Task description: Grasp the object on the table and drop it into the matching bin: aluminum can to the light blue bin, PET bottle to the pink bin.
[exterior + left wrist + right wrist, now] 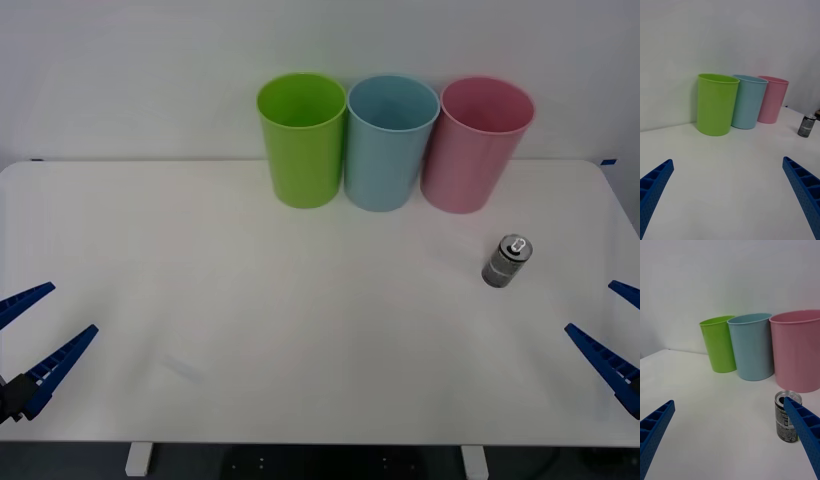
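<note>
You are looking at a dark metal aluminum can (506,262) with shiny silver top; the light blue bin (388,150) and pink bin (470,155) showing smooth plastic; the table (300,320) lying matt white.

It looked like a robotics lab test bench: a bare white wall (120,70) rose behind a plain white table (250,300), and blue tape marks (607,161) sat at the table's far corners.
</note>
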Action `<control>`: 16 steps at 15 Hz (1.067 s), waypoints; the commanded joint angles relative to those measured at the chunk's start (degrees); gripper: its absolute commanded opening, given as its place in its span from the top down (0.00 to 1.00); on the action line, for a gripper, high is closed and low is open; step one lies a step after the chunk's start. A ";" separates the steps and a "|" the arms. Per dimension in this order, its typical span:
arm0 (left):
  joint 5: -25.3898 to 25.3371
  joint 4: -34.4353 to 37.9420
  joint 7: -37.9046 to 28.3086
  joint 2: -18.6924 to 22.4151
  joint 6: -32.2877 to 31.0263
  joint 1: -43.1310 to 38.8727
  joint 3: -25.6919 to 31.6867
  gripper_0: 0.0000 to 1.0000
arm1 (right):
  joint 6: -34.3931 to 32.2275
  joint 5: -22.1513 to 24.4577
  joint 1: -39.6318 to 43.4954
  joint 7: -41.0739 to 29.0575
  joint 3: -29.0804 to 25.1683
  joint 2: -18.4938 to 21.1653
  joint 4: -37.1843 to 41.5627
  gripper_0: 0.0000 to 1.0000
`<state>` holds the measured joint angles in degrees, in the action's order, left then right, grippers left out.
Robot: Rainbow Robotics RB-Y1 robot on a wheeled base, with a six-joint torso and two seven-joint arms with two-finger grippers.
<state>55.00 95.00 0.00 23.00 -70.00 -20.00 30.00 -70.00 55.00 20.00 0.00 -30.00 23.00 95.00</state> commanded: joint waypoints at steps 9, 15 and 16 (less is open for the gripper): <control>0.00 0.00 0.00 0.00 0.00 0.00 0.00 0.00 | 3.20 -1.21 3.73 1.93 0.73 2.40 -0.69 0.00; 0.00 0.00 0.00 0.00 0.00 0.00 0.00 0.00 | 5.49 -1.47 1.18 13.01 3.28 2.49 -9.04 0.00; 0.00 0.00 0.00 0.00 0.00 0.00 0.00 0.00 | 6.02 -2.00 0.48 14.77 3.98 2.49 -10.45 0.00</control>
<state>55.00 95.00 0.00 23.00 -70.00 -20.00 30.00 -64.38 53.36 21.04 13.32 -26.53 25.49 85.76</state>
